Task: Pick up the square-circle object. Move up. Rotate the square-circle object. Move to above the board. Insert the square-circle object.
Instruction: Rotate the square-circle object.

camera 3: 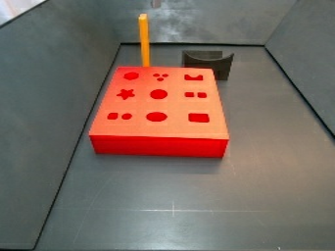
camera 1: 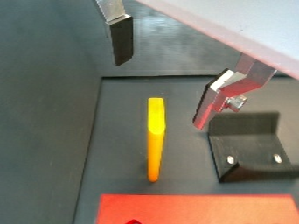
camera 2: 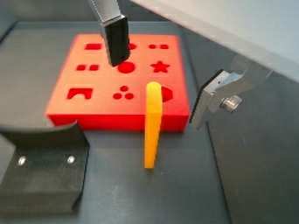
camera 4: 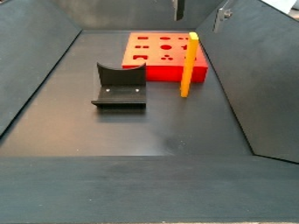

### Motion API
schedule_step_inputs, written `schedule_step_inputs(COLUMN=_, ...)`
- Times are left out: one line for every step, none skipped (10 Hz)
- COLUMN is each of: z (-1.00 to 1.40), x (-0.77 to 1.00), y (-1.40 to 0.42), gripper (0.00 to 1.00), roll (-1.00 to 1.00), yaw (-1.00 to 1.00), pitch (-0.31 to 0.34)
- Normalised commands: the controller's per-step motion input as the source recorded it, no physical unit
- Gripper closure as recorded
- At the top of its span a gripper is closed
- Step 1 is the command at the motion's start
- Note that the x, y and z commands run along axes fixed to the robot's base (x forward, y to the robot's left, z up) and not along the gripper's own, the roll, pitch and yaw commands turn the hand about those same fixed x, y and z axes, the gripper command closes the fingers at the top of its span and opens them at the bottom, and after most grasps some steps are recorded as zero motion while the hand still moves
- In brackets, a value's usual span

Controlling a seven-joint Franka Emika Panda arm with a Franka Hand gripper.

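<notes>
The tool [camera 2: 163, 74] hangs released above the upright yellow bar [camera 2: 152, 122] beside the red board [camera 2: 82, 92] — a crooked descent could topple it.

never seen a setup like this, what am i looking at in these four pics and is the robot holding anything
This is a robot arm with a two-finger gripper, working in a dark bin. Two pictures come from cameras on its wrist, looking down past the fingers, which are silver plates with dark pads. The other two come from cameras fixed beside the bin.

On the floor are three things. The board is the flat red block with shaped holes. The square-circle object is the long orange-yellow bar; it stands upright on the floor beside the board. The dark bracket is the fixture, part of the rig.

The gripper hangs above the bar with its jaws apart, and nothing is between them. In a side view only its fingertips show at the upper edge. So nothing is held at this moment.
</notes>
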Motion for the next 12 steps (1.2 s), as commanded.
schedule_step_inputs(z=-0.03, x=0.04, y=0.02, gripper=0.00, roll=0.01, yaw=-1.00, pitch=0.012)
schedule_step_inputs(z=-0.03, x=0.04, y=0.02, gripper=0.00, roll=0.01, yaw=-1.00, pitch=0.013)
schedule_step_inputs(z=-0.03, x=0.04, y=0.02, gripper=0.00, roll=0.01, yaw=-1.00, pitch=0.015)
schedule_step_inputs(z=-0.03, x=0.04, y=0.02, gripper=0.00, roll=0.02, yaw=-1.00, pitch=0.017)
schedule_step_inputs(z=-0.03, x=0.04, y=0.02, gripper=0.00, roll=0.02, yaw=-1.00, pitch=0.018)
schedule_step_inputs(z=-0.03, x=0.04, y=0.02, gripper=0.00, roll=0.02, yaw=-1.00, pitch=0.023)
schedule_step_inputs(z=-0.03, x=0.04, y=0.02, gripper=0.00, roll=0.02, yaw=-1.00, pitch=0.026)
schedule_step_inputs(z=-0.03, x=0.04, y=0.02, gripper=0.00, roll=0.03, yaw=-1.00, pitch=0.035)
schedule_step_inputs(z=-0.03, x=0.04, y=0.02, gripper=0.00, roll=0.03, yaw=-0.77, pitch=0.035)
schedule_step_inputs(z=-0.03, x=0.04, y=0.02, gripper=0.00, roll=0.03, yaw=-0.47, pitch=0.034)
schedule_step_inputs(z=-0.03, x=0.04, y=0.02, gripper=0.00, roll=0.03, yaw=-0.35, pitch=0.034)
schedule_step_inputs(z=-1.00, x=0.00, y=0.00, gripper=0.00, roll=0.03, yaw=-0.16, pitch=0.034)
